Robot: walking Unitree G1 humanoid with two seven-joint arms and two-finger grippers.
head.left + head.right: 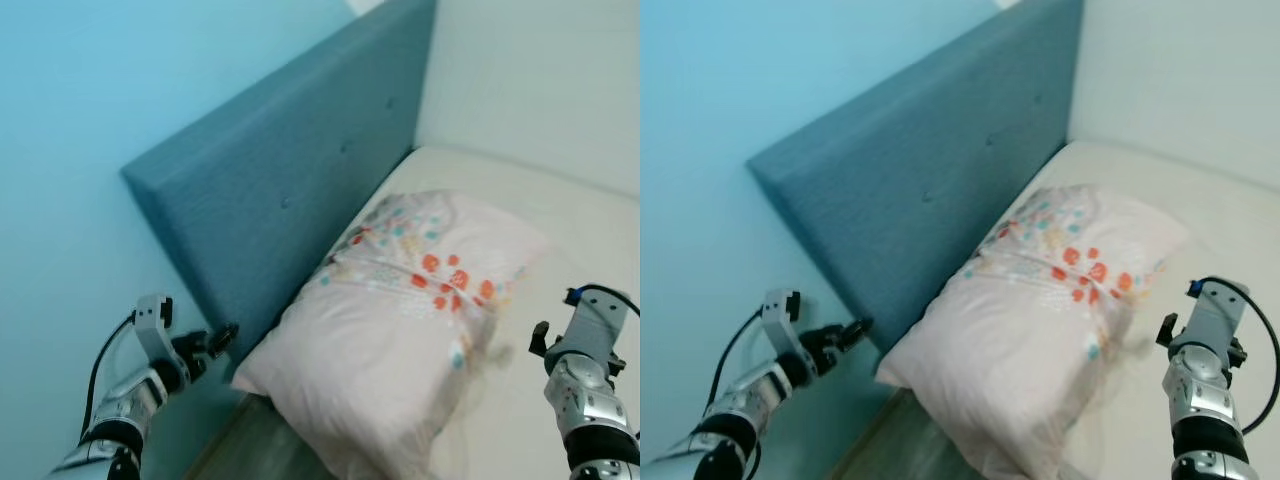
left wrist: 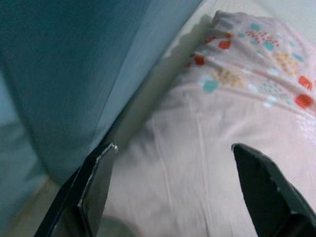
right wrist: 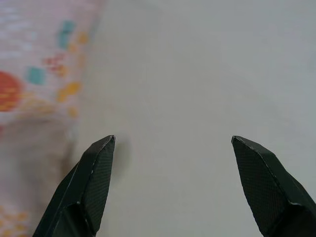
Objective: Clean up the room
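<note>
While both arms are raised before the bed, the left gripper (image 2: 170, 153) is seen near the pillow's (image 1: 400, 330) near corner, just beside the blue headboard (image 1: 290, 190); its jaws are spread wide and nothing is held. The right gripper (image 3: 173, 148) is held over the bare sheet (image 1: 570, 230) beside the pillow, its jaws also wide open and empty. The pillow, pale with coloured dots, lies on the bed against the headboard, slightly askew. It is judged that the pillow is being arranged. Next, a grasp on its corner would be needed, so it can be straightened.
</note>
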